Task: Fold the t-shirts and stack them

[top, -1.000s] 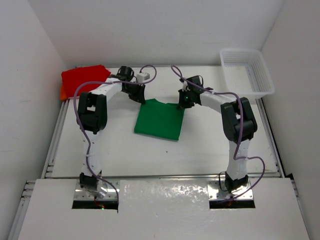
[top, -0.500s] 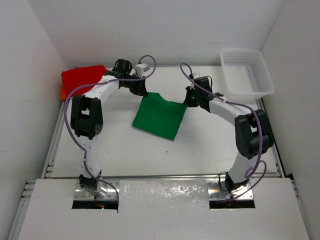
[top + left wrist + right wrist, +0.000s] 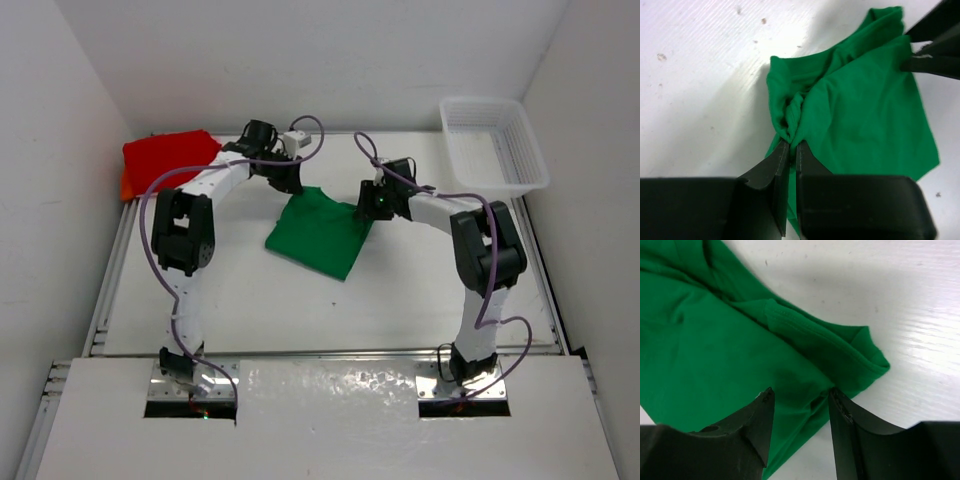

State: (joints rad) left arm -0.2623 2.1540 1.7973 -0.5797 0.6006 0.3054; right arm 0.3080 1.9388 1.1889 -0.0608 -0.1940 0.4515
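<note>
green t-shirt: it is lying folded on the table between your two arms. It is turned slightly, so one near corner is pointing toward the bases. Its far edge is running from one gripper to the other.
left gripper: your left jaws are pressing together on the green t-shirt at its far left corner. In the left wrist view the tips are meeting on a bunched ridge of cloth, and wrinkles are fanning out from the pinch across the shirt.
right gripper: your right jaws are standing apart at the shirt's far right corner. In the right wrist view they are straddling the cloth's edge, green fabric is showing in the gap between them, and nothing is being squeezed. A stitched edge is folding over just beyond the tips.
shirt against jaws: one corner is sitting clamped inside your left jaws. The opposite corner is lying loose under and between your right ones, and the rest is spreading flat toward you.
red t-shirt: it is sitting folded at the far left corner of the table, well apart from both grippers.
orange t-shirt: only a sliver is peeking out beneath the red t-shirt's left side.
basket: it is sitting at the far right corner, well away from the green t-shirt.
</note>
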